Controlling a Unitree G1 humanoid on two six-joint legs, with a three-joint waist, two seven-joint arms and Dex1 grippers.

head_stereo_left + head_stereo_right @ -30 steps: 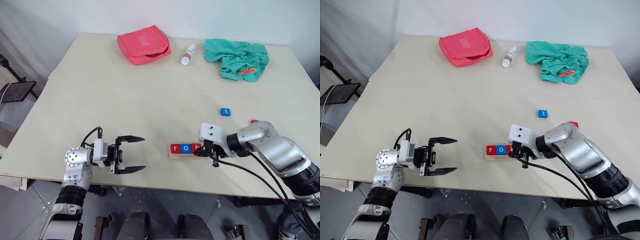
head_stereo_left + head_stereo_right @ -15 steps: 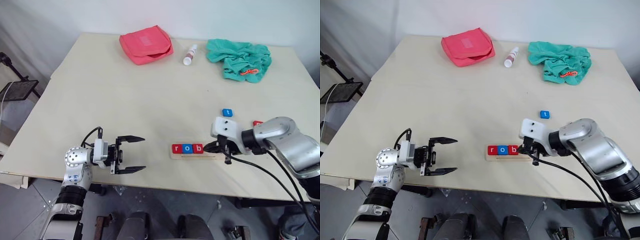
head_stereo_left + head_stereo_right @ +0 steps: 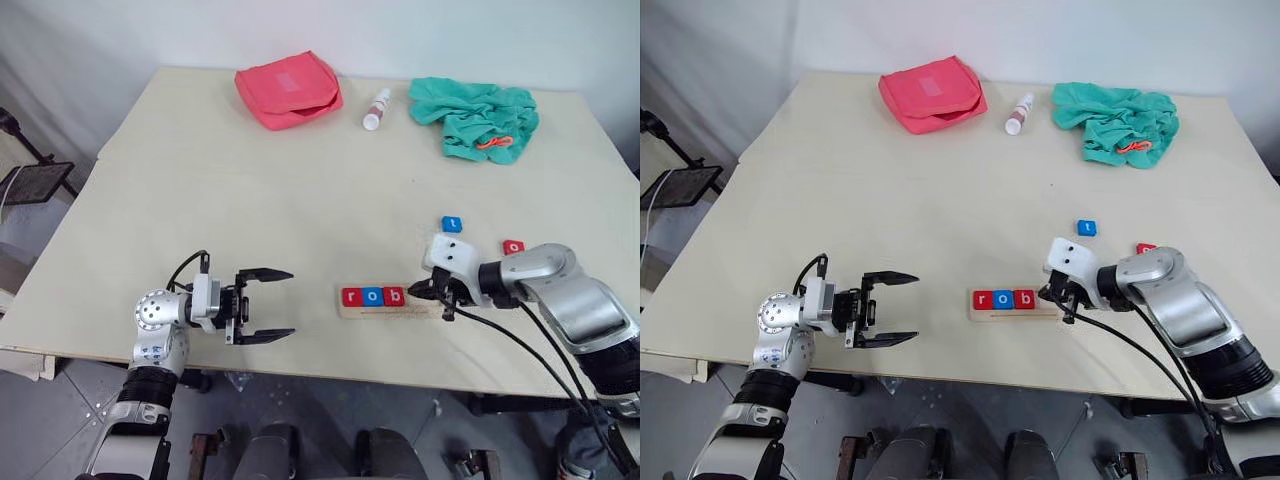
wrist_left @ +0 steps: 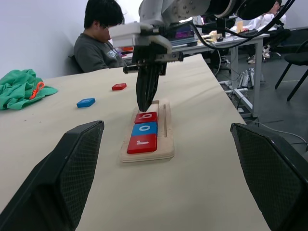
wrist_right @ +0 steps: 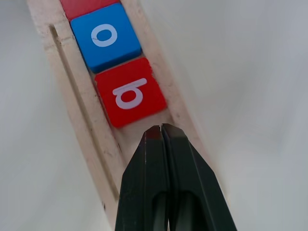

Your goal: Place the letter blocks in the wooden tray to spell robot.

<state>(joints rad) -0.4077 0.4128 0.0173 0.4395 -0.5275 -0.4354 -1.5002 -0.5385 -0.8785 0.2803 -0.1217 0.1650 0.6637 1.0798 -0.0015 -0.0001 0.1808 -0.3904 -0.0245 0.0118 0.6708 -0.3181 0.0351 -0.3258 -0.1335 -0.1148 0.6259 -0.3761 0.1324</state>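
- Step in hand: r, o, b sit in the wooden tray. Your right gripper is pinched fully shut, holding nothing, tips over the tray just past the red b block — looks like a nudge to seat it.
- Remaining blocks: blue t block lies beyond that gripper, red o block off to its right, both on the table, clear of the tray.
- Next move, my read: lift off the tray, open up, go for the red o block first — it belongs right next to the b.
- Left gripper: jaws wide apart, empty, well to the left of the tray.
- Versus a second ago: right gripper has slid rightward off the b, which was hidden under it; b now fully exposed. Left arm hasn't budged.
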